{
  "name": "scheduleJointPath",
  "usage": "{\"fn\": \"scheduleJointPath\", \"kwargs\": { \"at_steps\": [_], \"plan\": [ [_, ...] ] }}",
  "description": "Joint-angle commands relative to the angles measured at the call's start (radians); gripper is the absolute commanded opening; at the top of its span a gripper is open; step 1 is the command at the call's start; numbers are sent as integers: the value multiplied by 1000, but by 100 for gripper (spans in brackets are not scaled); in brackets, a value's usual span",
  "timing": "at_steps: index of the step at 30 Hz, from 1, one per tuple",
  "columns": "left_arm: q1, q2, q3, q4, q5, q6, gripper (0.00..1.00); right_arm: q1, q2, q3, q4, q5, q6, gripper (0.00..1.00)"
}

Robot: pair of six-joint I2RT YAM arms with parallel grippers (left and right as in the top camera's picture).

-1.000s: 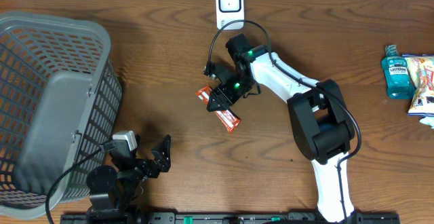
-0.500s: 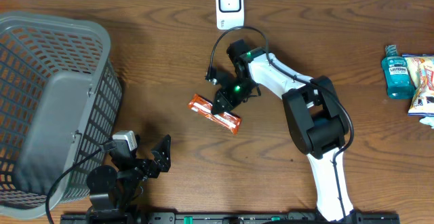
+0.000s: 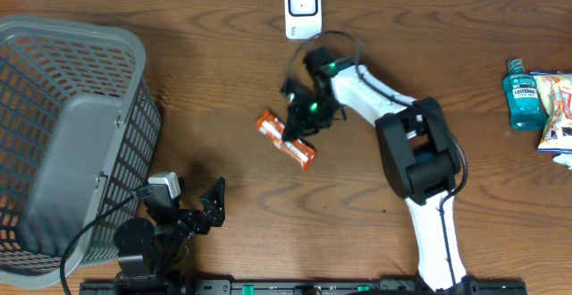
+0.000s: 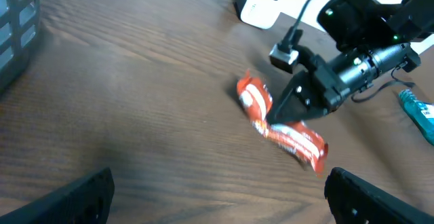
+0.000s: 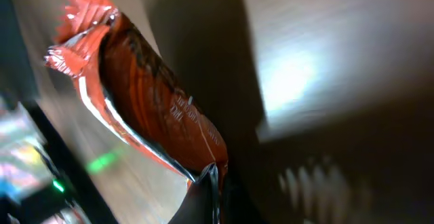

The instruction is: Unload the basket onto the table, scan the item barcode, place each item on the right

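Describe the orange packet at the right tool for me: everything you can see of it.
The orange packet is a long, slim pouch of glossy, foil-like wrap. It is orange-red with white print too blurred to read, and has a crimped, zigzag end. It sits slantwise over the middle of the wooden table. The right tool is shut on it near its middle. No barcode shows. Whether it rests on the wood or hangs just clear, I cannot tell.

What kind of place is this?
Probably a pretend shop checkout: a white barcode scanner, a grey plastic basket, and groceries like an orange snack packet and a Listerine mouthwash bottle.
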Motion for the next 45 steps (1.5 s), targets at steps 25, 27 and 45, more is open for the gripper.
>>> {"fn": "scheduleJointPath", "kwargs": {
  "at_steps": [25, 27, 45],
  "plan": [
    [5, -2, -14, -21, 12, 9, 99, -76, -366, -65, -108, 138, 171, 10],
    [5, -2, -14, -21, 12, 9, 99, -53, -357, -69, -87, 268, 190, 76],
    [5, -2, -14, -21, 12, 9, 99, 64, -48, -97, 77, 280, 107, 99]
  ]
}}
